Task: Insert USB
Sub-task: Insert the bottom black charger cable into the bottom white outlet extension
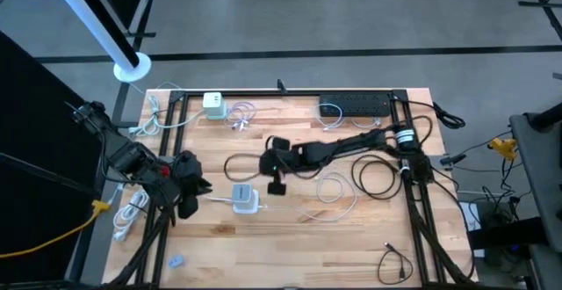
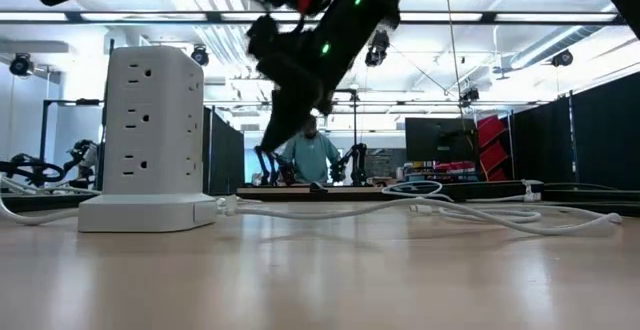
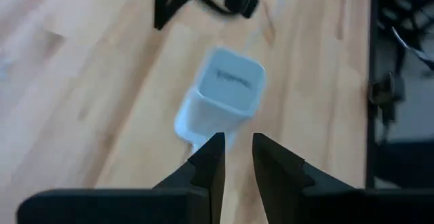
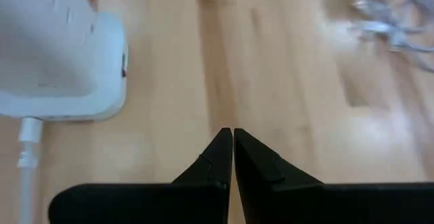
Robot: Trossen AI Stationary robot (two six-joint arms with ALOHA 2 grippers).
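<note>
— Where is free room found on the table (image 1: 290,242)?

— Bare wood is seen across the near middle and near left. Only a small grey piece (image 1: 176,261) is laid near the left corner, and a short dark cable (image 1: 397,263) near the right corner.

— What is blocked?

— The middle is crossed by the right arm (image 1: 342,147), with white cable loops (image 1: 329,193) spread just near of it. The white power tower (image 1: 245,199) is stood left of centre, its cord (image 1: 215,199) trailed leftward. The far edge is lined by a white adapter (image 1: 213,105) and a black power strip (image 1: 355,105). A dark cable coil (image 1: 378,177) is laid at the right.
</note>
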